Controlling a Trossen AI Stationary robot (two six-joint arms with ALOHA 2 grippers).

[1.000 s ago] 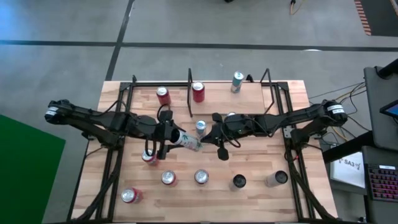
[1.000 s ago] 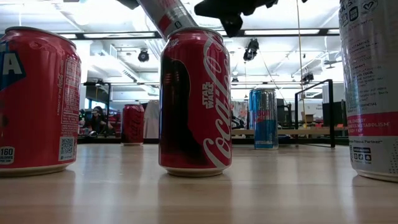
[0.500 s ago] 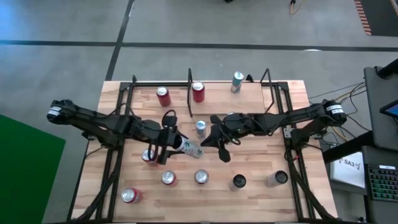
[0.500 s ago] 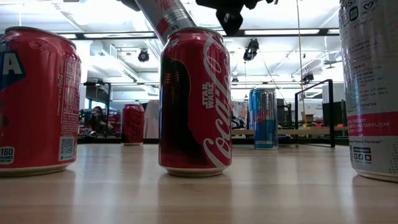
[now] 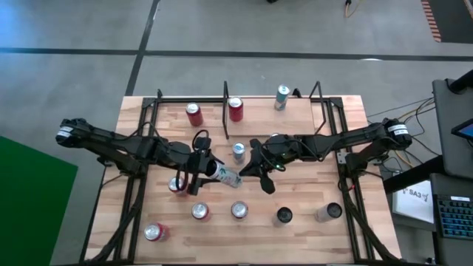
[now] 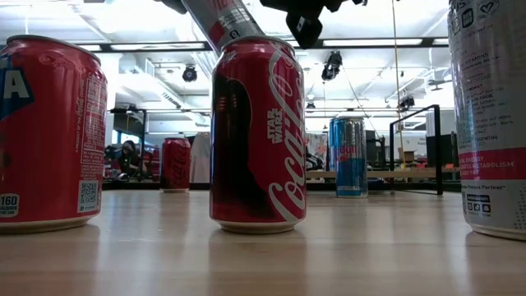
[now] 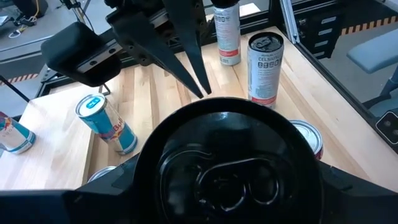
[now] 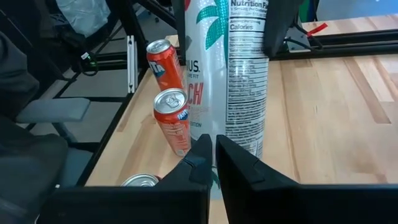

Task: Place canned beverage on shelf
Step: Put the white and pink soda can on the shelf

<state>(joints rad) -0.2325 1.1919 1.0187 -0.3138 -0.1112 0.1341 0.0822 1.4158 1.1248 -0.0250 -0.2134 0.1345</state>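
Left fingers (image 5: 198, 171) clamp the tilted slim can (image 5: 223, 174) at frame centre; the right fingers (image 5: 248, 168), pressed together, could knock it loose.

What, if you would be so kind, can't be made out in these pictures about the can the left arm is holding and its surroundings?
- Left gripper: in the left wrist view the held white can fills the foreground and hides its fingers.
- White can's brand name: all but its end curves out of sight in the right wrist view.
- Shelf: in the low view the Star Wars Coca-Cola can hides much of it.
- Right gripper: shut, beside the white can; contact unclear.
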